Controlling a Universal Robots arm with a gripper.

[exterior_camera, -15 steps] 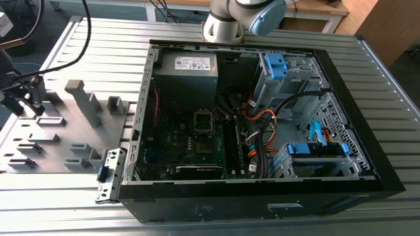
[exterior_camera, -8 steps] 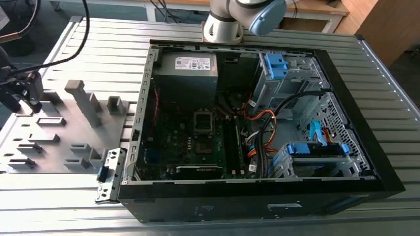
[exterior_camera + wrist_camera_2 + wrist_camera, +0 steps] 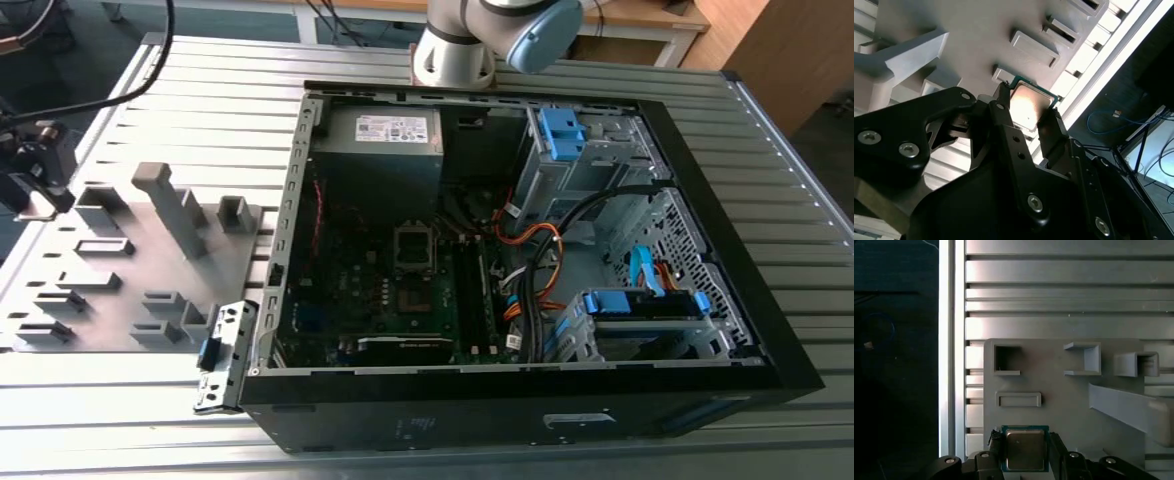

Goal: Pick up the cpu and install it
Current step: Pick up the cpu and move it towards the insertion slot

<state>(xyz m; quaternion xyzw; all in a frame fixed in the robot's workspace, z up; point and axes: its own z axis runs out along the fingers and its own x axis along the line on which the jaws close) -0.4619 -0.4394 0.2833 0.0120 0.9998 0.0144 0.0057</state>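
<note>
1. At the far left of the exterior view, the black gripper (image 3: pixel 38 190) hangs over the left edge of a flat gray plastic holder tray (image 3: pixel 134 290) with blocks and slots on it
2. In both wrist views the gripper (image 3: pixel 1026 102) (image 3: pixel 1025 439) has its two black fingers (image 3: pixel 1004 112) (image 3: pixel 995 442) pressed against two opposite sides of the cpu (image 3: pixel 1029 107) (image 3: pixel 1025 449), a small flat square chip with a shiny silver-gray top and a dark green rim
3. The cpu sits over the holder tray (image 3: pixel 954 20) (image 3: pixel 1054 390), near one edge and close to a long shallow slot (image 3: pixel 1018 399); I cannot tell if it touches the tray
4. The tray lies on a silver metal table with long ribs (image 3: pixel 174 90), just to the exterior view's left of a big black computer case (image 3: pixel 747 300)
5. The case lies on its side with the inside showing, and a silver-framed socket with a dark middle (image 3: pixel 414 248) sits on the board, well apart from the cpu
6. Blue plastic drive holders (image 3: pixel 561 135) are on the exterior view's right inside the case, and the gray robot arm base (image 3: pixel 454 55) stands behind it
</note>
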